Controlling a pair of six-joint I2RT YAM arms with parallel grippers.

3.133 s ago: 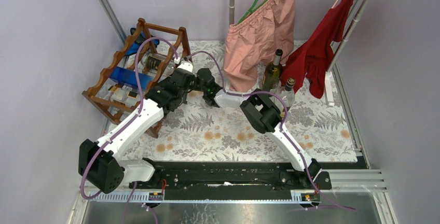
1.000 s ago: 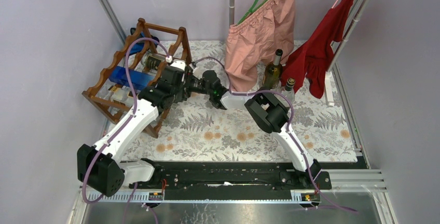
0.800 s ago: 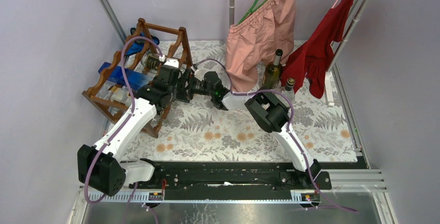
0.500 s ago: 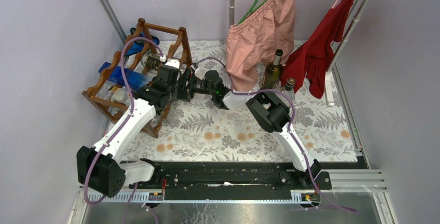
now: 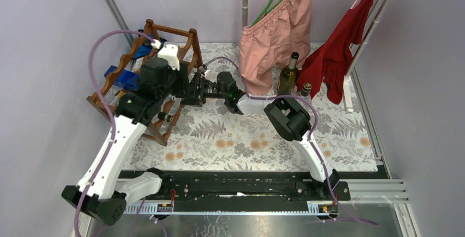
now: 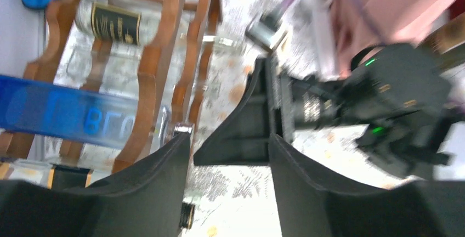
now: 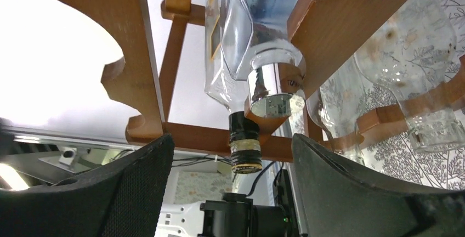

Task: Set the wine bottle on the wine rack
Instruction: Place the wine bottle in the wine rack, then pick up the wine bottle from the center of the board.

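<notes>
While blue wine bottle lies across scalloped rails of wine rack (silver cap facing right tool), we note right tool jaws wide apart, gripping nothing; left tool also parted, empty, near rack.

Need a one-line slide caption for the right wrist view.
Open right end effector facing the wine rack, where a silver-capped blue bottle lies among clear bottles.

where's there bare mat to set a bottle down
Bare floral mat lies mid-table beyond the base rail, and at the right edge past the right arm. Crowded: the wine rack on the left, and the standing bottles at the back.
</notes>
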